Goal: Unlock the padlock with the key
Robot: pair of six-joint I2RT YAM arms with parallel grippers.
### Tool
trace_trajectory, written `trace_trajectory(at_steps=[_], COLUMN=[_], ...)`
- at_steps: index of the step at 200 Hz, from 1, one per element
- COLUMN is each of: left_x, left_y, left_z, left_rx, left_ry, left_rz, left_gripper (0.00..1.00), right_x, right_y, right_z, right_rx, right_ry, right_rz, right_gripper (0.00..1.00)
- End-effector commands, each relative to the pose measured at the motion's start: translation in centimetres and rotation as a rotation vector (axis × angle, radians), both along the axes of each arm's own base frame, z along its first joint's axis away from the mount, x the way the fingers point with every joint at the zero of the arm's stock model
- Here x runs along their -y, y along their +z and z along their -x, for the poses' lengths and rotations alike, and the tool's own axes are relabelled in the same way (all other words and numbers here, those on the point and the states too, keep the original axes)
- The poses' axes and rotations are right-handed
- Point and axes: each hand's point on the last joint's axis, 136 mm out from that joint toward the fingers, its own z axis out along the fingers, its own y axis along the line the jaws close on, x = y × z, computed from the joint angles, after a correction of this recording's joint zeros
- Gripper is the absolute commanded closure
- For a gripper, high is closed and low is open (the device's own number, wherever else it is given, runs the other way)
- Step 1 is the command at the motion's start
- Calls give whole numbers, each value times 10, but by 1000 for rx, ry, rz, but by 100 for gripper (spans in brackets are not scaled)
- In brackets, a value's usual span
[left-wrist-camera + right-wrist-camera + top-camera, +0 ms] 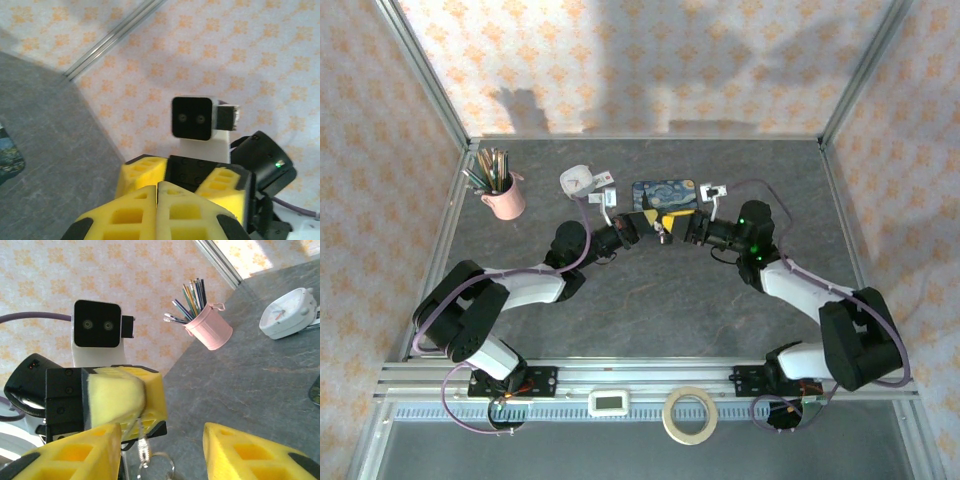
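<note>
My two grippers meet nose to nose above the table's middle, just in front of the blue tin [663, 190]. In the right wrist view my left gripper [131, 396] is shut on a thin wire loop [144, 446] with a small barrel clasp. A metal key ring [161, 466] hangs from that loop. My right gripper [161, 426] stands open around it, its pads [75, 452] touching nothing. In the left wrist view the left gripper [158, 184] has its pads pressed together. The right gripper [185, 175] gapes behind them. The padlock and the key are hidden or cut off below.
A pink cup [503, 196] of pens stands at the back left and a white clock [577, 181] lies left of the tin. A tape roll [689, 415] and a small white device [611, 403] rest on the near rail. Patterned walls enclose the table.
</note>
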Motion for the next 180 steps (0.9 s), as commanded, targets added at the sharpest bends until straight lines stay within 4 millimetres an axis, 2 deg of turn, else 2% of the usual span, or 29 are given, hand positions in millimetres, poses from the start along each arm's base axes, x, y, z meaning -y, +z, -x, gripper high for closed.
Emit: trace_trajectory(at_steps=[1,31,71,137,180], left_x=[5,8,4,-5,-5], left_y=[28,28,25,25,24], left_z=[8,9,8,4,7], left_rx=[69,69,60,44,38], left_ry=[-49,-50,-27,27,24], left_rz=[91,94,105,132,140], left_gripper=[100,100,100,100,100], right_x=[-8,-17,-19,-22,-23], right_y=[10,8,5,1,5], right_z=[8,12,16,24,22], right_rx=[29,23,7,-25,-18], right_ry=[49,83,100,119,115], right_rz=[-58,-64,-82,-120,-125], right_gripper=[56,60,65,67,75])
